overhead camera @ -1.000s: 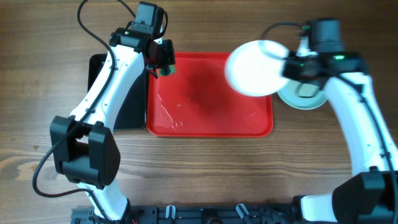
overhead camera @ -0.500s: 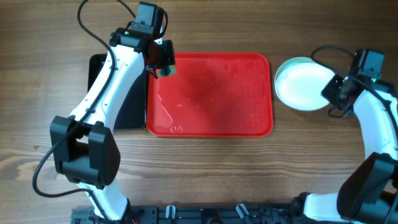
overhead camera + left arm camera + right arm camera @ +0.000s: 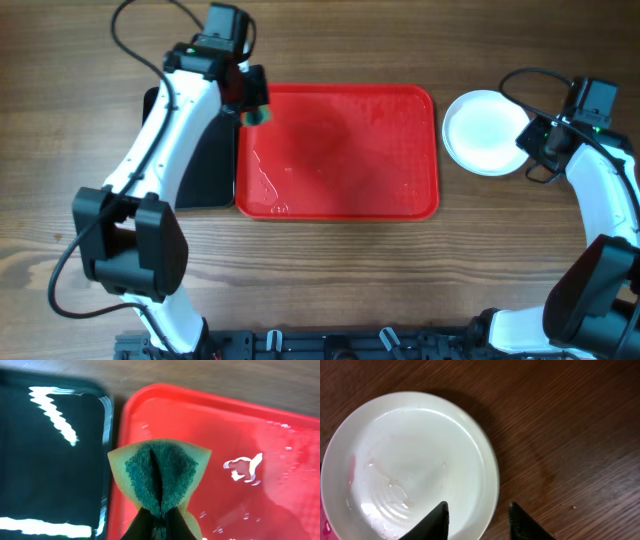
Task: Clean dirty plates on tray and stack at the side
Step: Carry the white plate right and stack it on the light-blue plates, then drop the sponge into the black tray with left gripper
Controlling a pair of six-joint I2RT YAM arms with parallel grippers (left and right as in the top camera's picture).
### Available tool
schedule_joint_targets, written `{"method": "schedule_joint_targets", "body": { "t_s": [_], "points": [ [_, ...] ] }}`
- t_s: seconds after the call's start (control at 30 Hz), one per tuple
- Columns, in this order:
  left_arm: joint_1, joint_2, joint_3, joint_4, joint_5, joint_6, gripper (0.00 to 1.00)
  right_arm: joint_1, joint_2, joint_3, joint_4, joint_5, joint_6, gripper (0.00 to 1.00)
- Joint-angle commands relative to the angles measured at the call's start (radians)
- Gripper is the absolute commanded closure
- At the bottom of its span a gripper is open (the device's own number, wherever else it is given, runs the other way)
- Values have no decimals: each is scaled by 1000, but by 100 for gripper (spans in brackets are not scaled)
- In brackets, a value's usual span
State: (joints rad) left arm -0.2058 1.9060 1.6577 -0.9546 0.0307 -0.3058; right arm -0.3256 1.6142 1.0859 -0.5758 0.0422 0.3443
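Basically done, we reckon: plates [image 3: 485, 145] stacked beside the bare tray [image 3: 340, 200], right gripper [image 3: 477, 510] parted, empty, left gripper [image 3: 159, 519] pinching sponge [image 3: 160, 472].

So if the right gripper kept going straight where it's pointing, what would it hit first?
Probably the white plate: the right gripper points at its rim, one finger over the plate, the other over the wooden table. Depth is unclear, so it might land on the wood instead.

Wood-grain bench [image 3: 330, 285]. Red tray [image 3: 340, 150] lies flat at centre, wet streaks on it. Black tray [image 3: 205, 170] sits just beside its left edge. White plate [image 3: 485, 132] sits just right of it, far side.
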Motion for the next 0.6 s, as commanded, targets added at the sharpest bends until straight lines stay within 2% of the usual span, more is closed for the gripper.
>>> {"method": "schedule_joint_targets", "body": {
  "t_s": [0.0,0.1,0.27,0.4,0.57],
  "points": [
    [69,-97,7,-41,2,-13,96,1,14,19,-16,-161,-47,53],
    [113,-148,7,-94,1,-13,96,15,14,63,-66,-264,-58,51],
    [179,-156,-9,-167,-64,-13,96,92,5,109,-124,-317,-82,50],
    [207,-138,-78,-115,-104,-12,96,164,5,109,-143,-308,-82,49],
    [225,-105,-211,16,-104,59,96,221,5,108,-145,-305,-82,49]
  ]
}}
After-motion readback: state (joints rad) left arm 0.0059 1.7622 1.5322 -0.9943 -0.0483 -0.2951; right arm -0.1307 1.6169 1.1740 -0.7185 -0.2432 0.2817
